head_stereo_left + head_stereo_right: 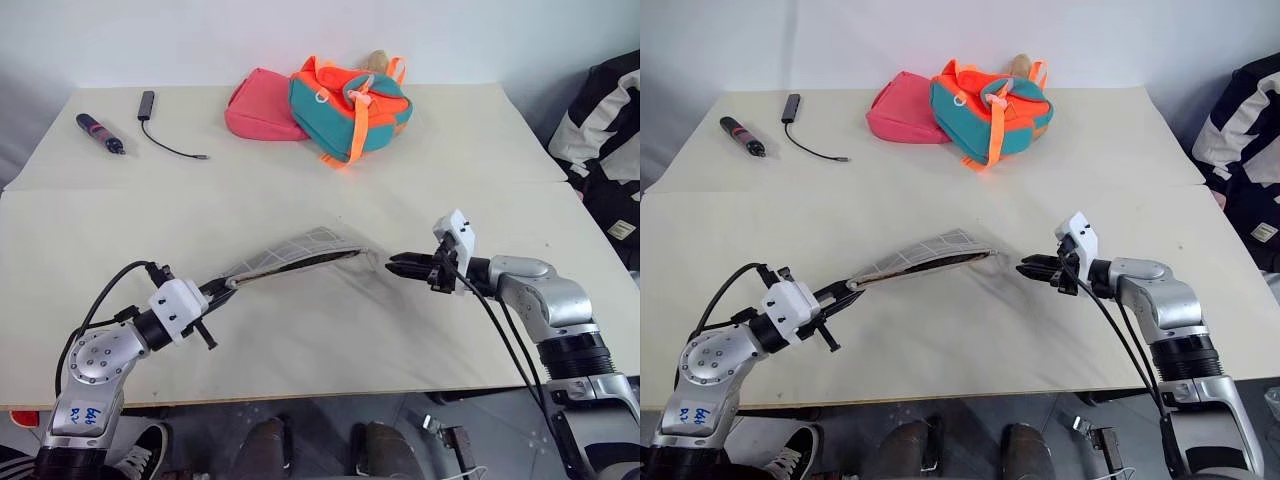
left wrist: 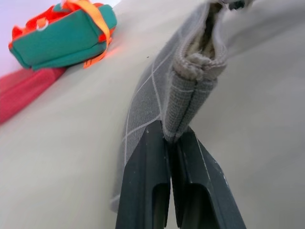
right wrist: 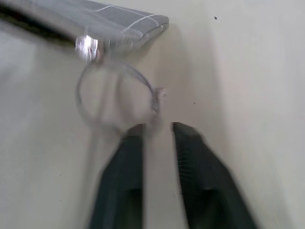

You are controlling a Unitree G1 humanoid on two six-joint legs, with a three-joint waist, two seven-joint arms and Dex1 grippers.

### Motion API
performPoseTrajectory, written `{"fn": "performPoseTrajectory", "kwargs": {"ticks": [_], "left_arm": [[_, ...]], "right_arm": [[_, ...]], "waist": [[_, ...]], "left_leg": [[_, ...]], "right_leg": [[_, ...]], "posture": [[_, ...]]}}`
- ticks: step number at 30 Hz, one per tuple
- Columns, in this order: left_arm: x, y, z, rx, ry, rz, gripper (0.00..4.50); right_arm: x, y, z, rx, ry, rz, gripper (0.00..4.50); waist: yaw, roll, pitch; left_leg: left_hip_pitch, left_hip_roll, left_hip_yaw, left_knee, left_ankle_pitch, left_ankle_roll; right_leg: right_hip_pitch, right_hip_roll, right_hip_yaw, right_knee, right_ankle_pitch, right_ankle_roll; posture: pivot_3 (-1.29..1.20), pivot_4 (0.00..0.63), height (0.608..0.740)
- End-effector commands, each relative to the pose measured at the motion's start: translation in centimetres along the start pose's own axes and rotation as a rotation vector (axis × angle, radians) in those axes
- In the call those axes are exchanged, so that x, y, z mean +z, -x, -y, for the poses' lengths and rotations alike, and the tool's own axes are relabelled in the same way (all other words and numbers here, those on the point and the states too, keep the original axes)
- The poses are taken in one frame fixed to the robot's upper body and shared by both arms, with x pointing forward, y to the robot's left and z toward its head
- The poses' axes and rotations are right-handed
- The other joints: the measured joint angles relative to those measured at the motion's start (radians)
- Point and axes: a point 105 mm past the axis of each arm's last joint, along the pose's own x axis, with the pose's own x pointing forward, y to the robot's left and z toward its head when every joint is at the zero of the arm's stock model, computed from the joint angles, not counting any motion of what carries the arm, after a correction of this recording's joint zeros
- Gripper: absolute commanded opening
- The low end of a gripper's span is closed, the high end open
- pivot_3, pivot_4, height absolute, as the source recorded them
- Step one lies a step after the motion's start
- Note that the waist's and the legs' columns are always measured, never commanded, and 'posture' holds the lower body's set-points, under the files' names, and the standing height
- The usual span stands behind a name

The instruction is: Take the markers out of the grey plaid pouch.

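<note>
Fingers of the left gripper (image 2: 172,143) clamp one end of the pouch (image 1: 290,256), holding it off the table (image 1: 330,340). Its long axis runs toward the right gripper (image 3: 156,128), whose fingers stand slightly parted, gripping nothing, just beside the ring pull (image 3: 116,98). Soft grey grid-lined fabric gapes along the zip; any markers inside stay hidden.

Table (image 1: 300,340) with backpack (image 1: 350,105), pink pouch (image 1: 262,105)

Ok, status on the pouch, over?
Left pincer shut on grey pouch end, pouch lifted, zip open. Right pincer open, just off the ring pull. Nothing in the way.
</note>
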Motion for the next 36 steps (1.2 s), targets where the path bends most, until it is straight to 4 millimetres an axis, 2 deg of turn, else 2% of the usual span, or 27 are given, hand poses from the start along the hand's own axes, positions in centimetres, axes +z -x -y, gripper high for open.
{"fn": "performPoseTrajectory", "kwargs": {"ticks": [1,4,7,10,11,13,14,15,17,23,28,33,36], "left_arm": [[1.9,-0.1,-0.8,0.021,0.028,0.066,0.00],[2.3,-0.1,-1.2,0.012,0.109,0.079,0.00],[2.8,-0.2,-1.3,-0.009,0.147,0.090,0.00],[3.4,-0.7,-1.3,-0.032,0.152,0.100,0.00],[3.5,-0.8,-1.4,-0.035,0.151,0.101,0.00],[3.7,-1.1,-1.4,-0.039,0.156,0.107,0.00],[3.9,-1.3,-1.3,-0.043,0.160,0.112,0.00],[4.0,-1.4,-1.2,-0.050,0.165,0.115,0.00],[4.0,-1.7,-0.9,-0.061,0.168,0.113,0.00],[4.1,-2.1,-0.3,-0.084,0.185,0.110,0.00],[4.1,-2.2,-0.1,-0.089,0.186,0.110,0.00],[4.4,-2.5,0.2,-0.101,0.182,0.118,0.00],[4.6,-2.7,0.8,-0.138,0.203,0.122,0.00]], "right_arm": [[4.3,1.7,-0.5,0.026,0.121,0.103,2.13],[8.2,2.6,-0.2,-0.018,0.243,0.201,2.13],[10.7,2.0,-2.8,0.095,0.267,0.274,2.13],[12.0,0.4,-6.3,0.204,0.310,0.302,1.58],[12.2,-0.1,-7.2,0.225,0.331,0.298,1.21],[12.1,-0.9,-8.1,0.241,0.386,0.269,0.49],[11.1,-1.5,-8.5,0.249,0.467,0.207,0.16],[10.2,-1.8,-8.5,0.259,0.529,0.147,0.04],[9.2,-2.0,-8.4,0.271,0.587,0.092,0.04],[8.6,-2.6,-9.0,0.320,0.634,0.072,0.04],[8.9,-3.3,-9.0,0.317,0.610,0.103,0.04],[6.9,-3.6,-8.0,0.296,0.700,0.004,0.04],[7.0,-3.8,-7.3,0.259,0.787,-0.032,0.04]], "waist": [[0.000,0.000,0.000],[-0.004,0.001,0.000],[-0.004,0.001,0.000],[-0.003,0.001,0.000],[-0.004,0.001,0.000],[-0.003,0.001,0.000],[-0.003,0.001,0.000],[-0.001,0.001,0.000],[0.002,0.001,0.000],[-0.001,0.001,0.000],[-0.003,0.001,0.000],[-0.002,0.001,0.000],[-0.001,0.001,0.000]], "left_leg": [[0.000,0.000,0.000,0.000,0.000,0.000],[0.000,0.000,0.000,0.001,0.000,0.000],[0.000,0.001,0.001,0.001,0.000,-0.001],[0.001,0.003,0.001,0.001,0.000,-0.001],[0.001,0.003,0.001,0.001,0.000,0.000],[0.000,0.003,0.001,0.001,0.001,0.000],[0.000,0.003,0.001,0.001,0.001,0.000],[0.000,0.002,0.002,0.002,0.000,0.000],[0.000,0.002,0.002,0.003,0.000,-0.001],[-0.001,0.002,0.003,0.007,-0.002,-0.003],[-0.001,0.003,0.003,0.007,-0.002,-0.003],[-0.001,0.003,0.003,0.008,-0.003,-0.003],[-0.001,0.003,0.003,0.010,-0.004,-0.005]], "right_leg": [[0.000,0.000,0.000,0.000,0.000,0.000],[0.000,0.000,0.000,0.000,0.000,0.000],[0.000,0.001,0.001,0.000,0.000,0.000],[0.000,0.002,0.000,0.000,0.000,-0.001],[0.000,0.002,0.000,0.000,0.000,-0.001],[0.000,0.002,0.000,0.000,0.000,-0.001],[0.000,0.002,0.001,0.000,0.000,-0.001],[0.000,0.002,0.001,0.000,0.000,-0.001],[0.000,0.002,0.001,0.000,0.000,-0.001],[0.000,0.002,0.001,0.000,0.001,0.001],[0.000,0.002,0.002,0.000,0.001,0.001],[0.000,0.002,0.002,0.000,0.001,0.001],[0.000,0.002,0.002,0.000,0.001,0.001]], "posture": [[0.00,0.150,0.740],[0.00,0.150,0.740],[0.00,0.150,0.740],[0.00,0.150,0.740],[0.00,0.150,0.740],[0.00,0.150,0.740],[0.00,0.150,0.740],[0.00,0.150,0.740],[0.00,0.150,0.740],[0.00,0.150,0.740],[0.00,0.150,0.740],[0.00,0.150,0.740],[0.00,0.150,0.740]]}}
